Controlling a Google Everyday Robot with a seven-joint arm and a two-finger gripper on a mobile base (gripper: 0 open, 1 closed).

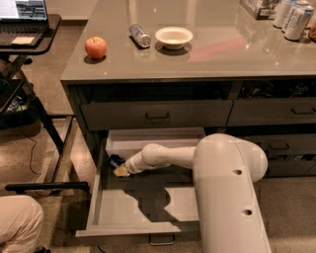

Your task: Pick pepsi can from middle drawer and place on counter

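Note:
The middle drawer (133, 228) is pulled open, with a white tray (148, 141) at its back. The pepsi can (116, 161), dark blue, lies at the drawer's left side, mostly hidden by my arm's end. My gripper (121, 170) reaches down into the drawer from the right and sits right at the can, touching or nearly touching it. The grey-beige counter (222, 49) spreads above the drawers.
On the counter stand a red apple (96, 47), a silver can lying on its side (139, 35), a white bowl (174, 37) and tall pale cans (296, 17) at the far right. A black desk with a laptop (22, 15) stands left. A person's knee (19, 222) is at bottom left.

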